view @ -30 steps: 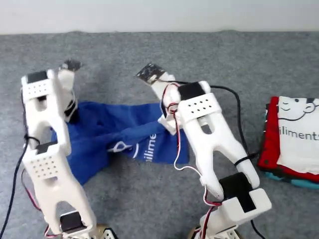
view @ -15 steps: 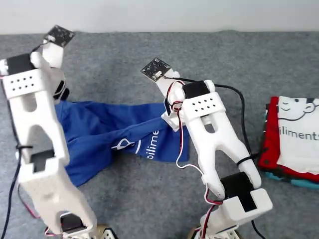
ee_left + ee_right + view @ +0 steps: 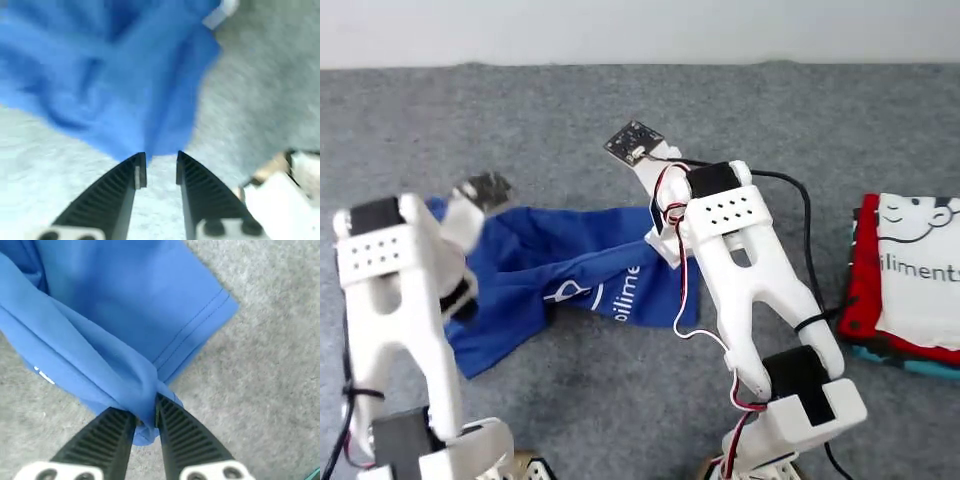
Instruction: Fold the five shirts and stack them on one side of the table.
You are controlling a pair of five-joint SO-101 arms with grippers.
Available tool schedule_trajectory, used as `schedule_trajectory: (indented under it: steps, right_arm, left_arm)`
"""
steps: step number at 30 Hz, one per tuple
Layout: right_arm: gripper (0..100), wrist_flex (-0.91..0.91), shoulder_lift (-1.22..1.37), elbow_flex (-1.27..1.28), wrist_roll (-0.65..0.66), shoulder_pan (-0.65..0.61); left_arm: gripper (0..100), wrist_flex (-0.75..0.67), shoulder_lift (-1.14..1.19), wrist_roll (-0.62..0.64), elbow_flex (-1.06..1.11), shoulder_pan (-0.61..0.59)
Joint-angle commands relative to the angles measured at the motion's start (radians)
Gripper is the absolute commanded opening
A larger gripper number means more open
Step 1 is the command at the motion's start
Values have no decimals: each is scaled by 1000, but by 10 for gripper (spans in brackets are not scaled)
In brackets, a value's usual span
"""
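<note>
The right gripper (image 3: 146, 414) squeezes a fold of the blue shirt (image 3: 115, 310) between its fingers. The left gripper (image 3: 161, 166) has its fingers apart, the shirt's edge just past their tips.

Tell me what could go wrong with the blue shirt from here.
The right claw pinches a bunched fold of the blue shirt, so a pull may drag it crumpled instead of flat. The left claw is open with the shirt's edge barely at its tips; closing there might catch only table.
</note>
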Motion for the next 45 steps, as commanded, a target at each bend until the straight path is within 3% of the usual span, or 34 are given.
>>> schedule_trajectory:
  steps: [1, 4, 11, 21, 36, 43, 45]
  right_arm:
    - [9, 28, -47, -41, 2, 8]
    - [9, 31, -47, -43, 2, 8]
    - [9, 62, -48, -48, 2, 8]
    - [9, 76, -48, -48, 2, 5]
    - [9, 76, -54, -48, 2, 5]
    - [9, 76, -56, -48, 2, 4]
    - [9, 76, -56, -48, 2, 4]
  left_arm:
    - [117, -12, -54, -81, 131, 3]
    - [135, -21, -54, -184, 232, 2]
    - [207, -226, -54, -198, 331, -100]
    - [225, -350, -52, -308, 392, -180]
    - [223, -575, -48, -302, 570, -178]
    - [219, -663, 196, -241, 527, -178]
    - [197, -623, 275, -212, 444, -184]
